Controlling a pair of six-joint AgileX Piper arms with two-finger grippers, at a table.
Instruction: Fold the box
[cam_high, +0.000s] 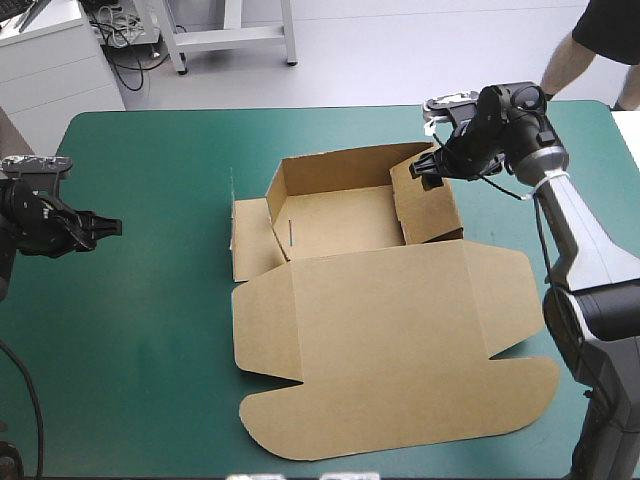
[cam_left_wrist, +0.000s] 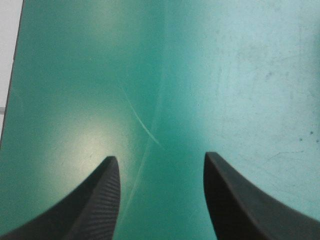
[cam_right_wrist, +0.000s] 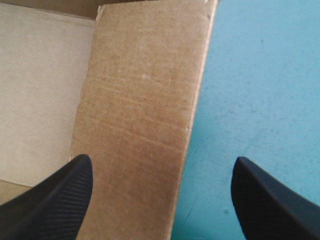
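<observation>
**Ana:** Lid (cam_high: 390, 340) first, closest to us: it lies flat on the teal-green cover (cam_high: 140, 330), rounded flaps toward the near edge. Where's the rest of the box (cam_high: 340, 215)?

**Ben:** Beyond it is the tray, right under the right gripper (cam_high: 432, 168). Those jaws are spread wide, and the right wall (cam_right_wrist: 145, 125) runs between them, closer to one finger, with bare cover beside the other. Nothing is pinched yet.

**Ana:** And the left gripper (cam_high: 105, 228)?

**Ben:** Its jaws are released too, with only cover between and ahead of them. The box sits well apart from it.

**Ana:** How does this board handle?

**Ben:** I'd judge it light and stiff. It should bend cleanly only along its creases, and it could slide on that smooth cover if pushed. The place to take hold looks like a wall's free edge, near its middle, so that it hinges rather than buckles.

**Ana:** Which way does it lie?

**Ben:** It reads as long from tray to lid, running from the right jaws toward the near edge. The back wall (cam_high: 345, 165) is up, and the left flap (cam_high: 252, 240) splays outward toward the left jaws.
</observation>
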